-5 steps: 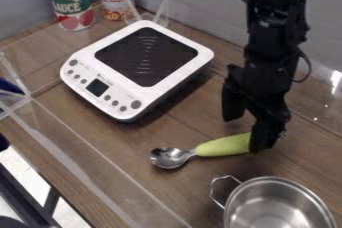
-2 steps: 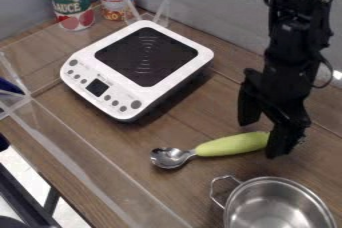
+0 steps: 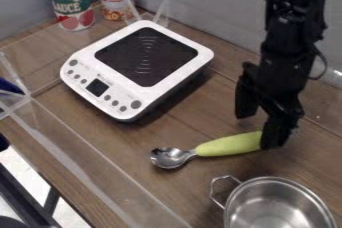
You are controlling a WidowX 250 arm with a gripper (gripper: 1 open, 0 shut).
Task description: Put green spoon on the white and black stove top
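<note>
Shifted slightly left toward spoon (image 3: 213,149) handle since before, gripper (image 3: 269,122) jaws wide open, empty, spoon on tabletop (image 3: 160,122), apart from stove (image 3: 139,69)

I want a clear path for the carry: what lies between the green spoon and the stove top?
Nothing: in the camera view only bare wooden table separates the green spoon from the white and black stove top.
</note>
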